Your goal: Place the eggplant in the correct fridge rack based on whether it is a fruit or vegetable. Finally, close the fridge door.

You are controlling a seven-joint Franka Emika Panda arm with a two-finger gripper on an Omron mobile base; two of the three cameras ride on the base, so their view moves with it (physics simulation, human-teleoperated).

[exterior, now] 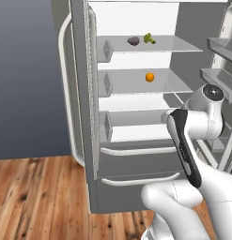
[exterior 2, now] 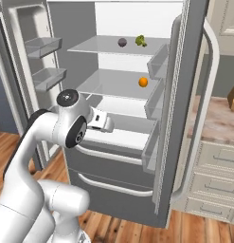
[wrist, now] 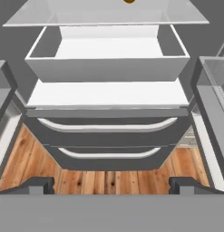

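Eggplant lying on the top fridge rack, just beside a broccoli floret. Orange alone on the shelf below. Gripper spread wide, holding nothing, facing the lower drawers. Fridge doors open.

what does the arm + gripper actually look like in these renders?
The arm is glossy white with rounded, tube-like links. Its joints are dark: a black band runs down one link, and a round grey cap with a dark ring sits on the joint above it. The gripper shows two small dark grey blocky fingertips. No cables are visible.
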